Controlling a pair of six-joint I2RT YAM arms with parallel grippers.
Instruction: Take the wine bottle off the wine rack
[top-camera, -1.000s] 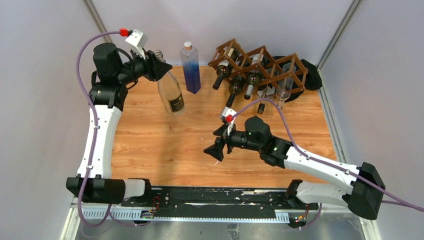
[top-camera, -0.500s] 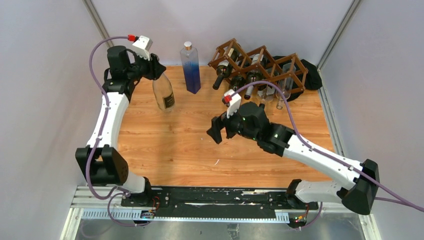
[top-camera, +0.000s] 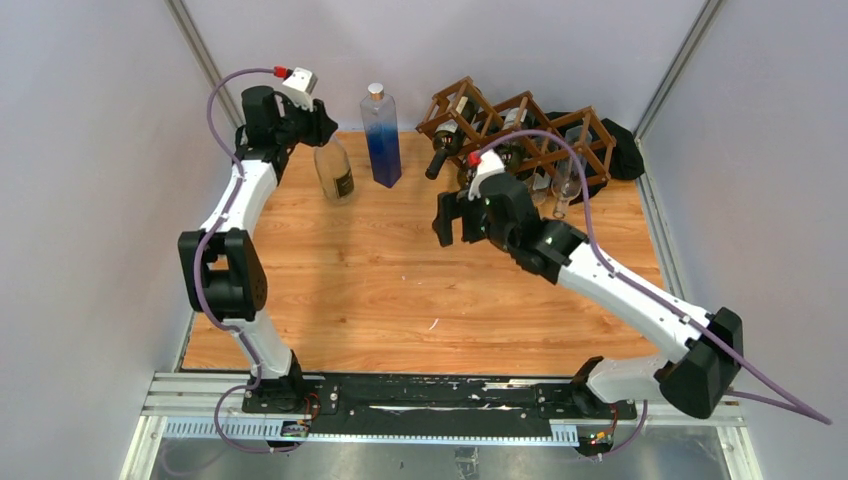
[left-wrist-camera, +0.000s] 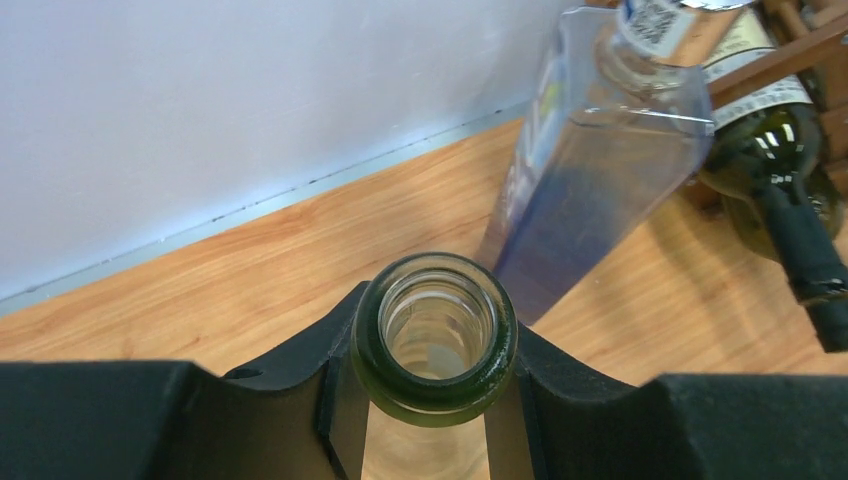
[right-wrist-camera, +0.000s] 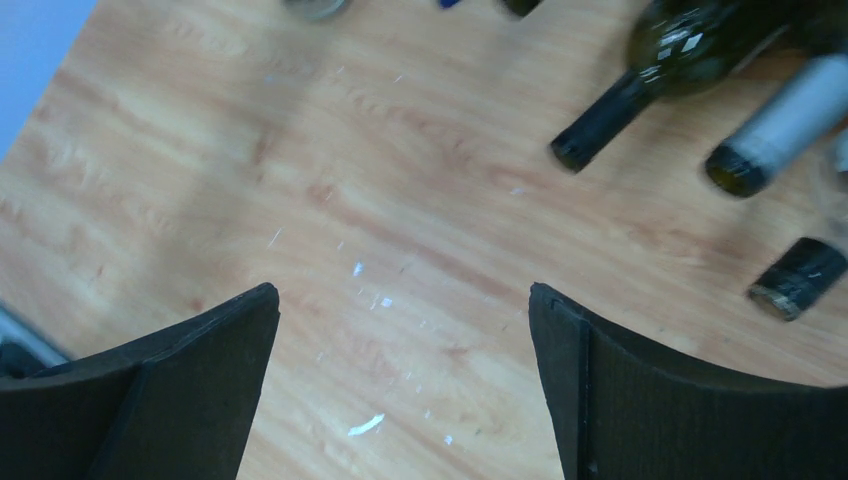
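Observation:
The dark brown lattice wine rack (top-camera: 520, 128) stands at the far right of the table with several bottles lying in its cells, necks pointing toward me; its corner shows in the left wrist view (left-wrist-camera: 800, 40). My left gripper (top-camera: 320, 138) is shut on the neck of a clear wine bottle (top-camera: 336, 172) that stands upright at the far left; its open green-rimmed mouth (left-wrist-camera: 433, 340) sits between my fingers. My right gripper (top-camera: 450, 218) is open and empty, hovering over the table in front of the rack. In the right wrist view (right-wrist-camera: 402, 295) a dark bottle neck (right-wrist-camera: 615, 115) and a silver-capped neck (right-wrist-camera: 780, 130) lie ahead.
A tall square blue-tinted bottle (top-camera: 380, 135) stands just right of the clear bottle and shows in the left wrist view (left-wrist-camera: 590, 200). A black-capped bottle neck (right-wrist-camera: 800, 275) pokes out low under the rack. Grey walls close the back and sides. A black cloth (top-camera: 625, 150) lies behind the rack.
My left arm lowered the clear bottle, from tilted to standing upright. My right gripper moved up the table toward the rack, staying open.

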